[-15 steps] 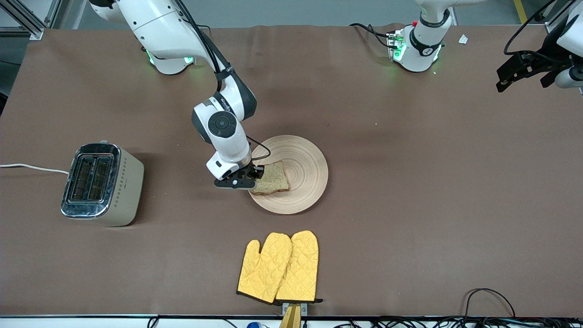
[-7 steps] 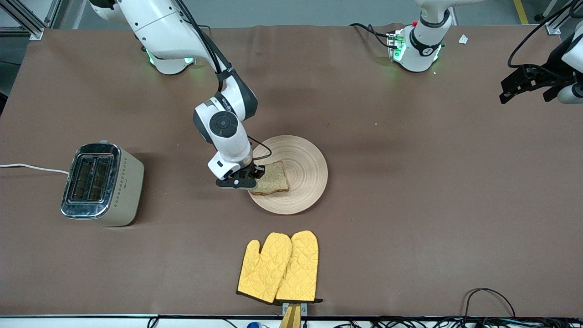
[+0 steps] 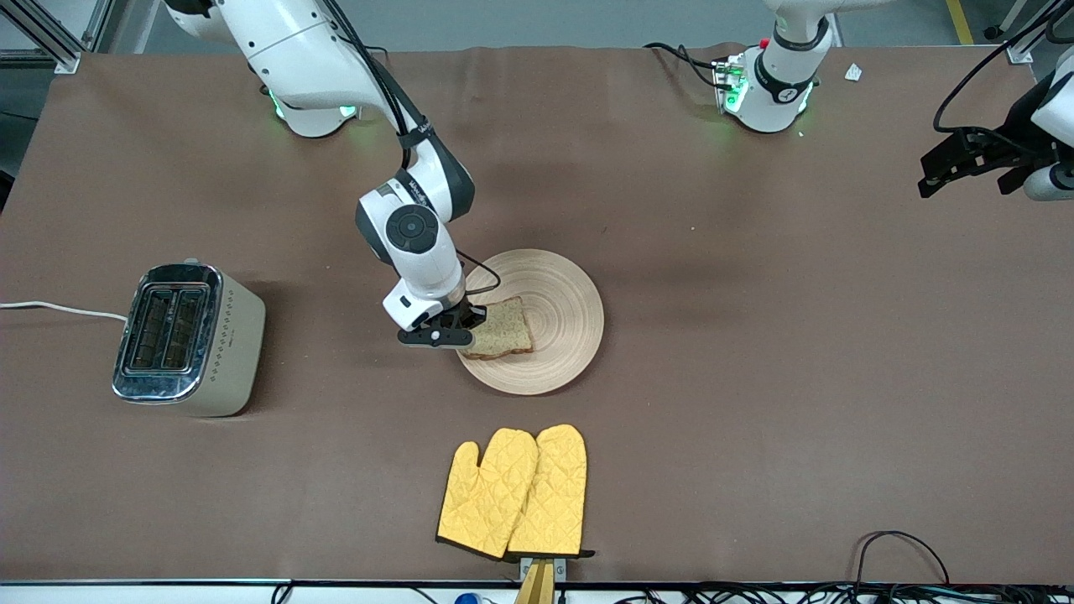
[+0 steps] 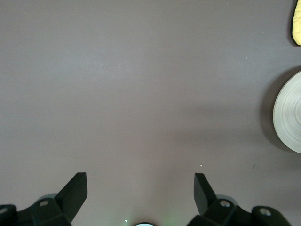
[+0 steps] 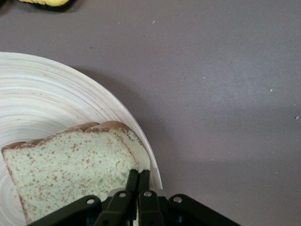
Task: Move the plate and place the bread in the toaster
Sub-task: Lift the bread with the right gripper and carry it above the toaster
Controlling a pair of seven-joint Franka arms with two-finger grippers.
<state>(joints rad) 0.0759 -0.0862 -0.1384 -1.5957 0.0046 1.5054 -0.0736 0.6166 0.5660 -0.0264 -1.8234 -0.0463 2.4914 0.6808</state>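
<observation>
Pinching the bread (image 3: 502, 327) on the plate (image 3: 564, 295), the right gripper (image 3: 460, 334) seems mid-pickup. Next, I'd guess: lift, carry to the toaster (image 3: 186, 338). Left gripper (image 4: 141, 188) waits spread wide over bare table.

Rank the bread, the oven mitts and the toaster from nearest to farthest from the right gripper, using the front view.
1. The bread, on the plate, at the right gripper.
2. The oven mitts, nearer the front camera than the plate.
3. The toaster, toward the right arm's end of the table.
</observation>
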